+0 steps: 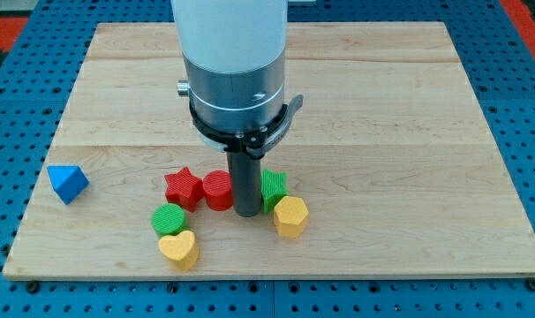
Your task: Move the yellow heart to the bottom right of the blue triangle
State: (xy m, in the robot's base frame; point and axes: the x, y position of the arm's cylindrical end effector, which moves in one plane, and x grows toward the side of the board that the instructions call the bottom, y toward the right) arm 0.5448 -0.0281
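The yellow heart [178,249] lies near the board's bottom edge, left of centre. The blue triangle [67,183] sits far off at the view's left edge of the board. My tip [247,213] rests on the board between the red cylinder [218,190] and the green block [273,188], up and to the right of the yellow heart and not touching it. The arm's white and grey body hides the board above the rod.
A red star [184,187] lies left of the red cylinder. A green cylinder [169,219] sits just above the yellow heart. A yellow hexagon [290,216] lies right of my tip. The wooden board [409,132] rests on a blue pegboard.
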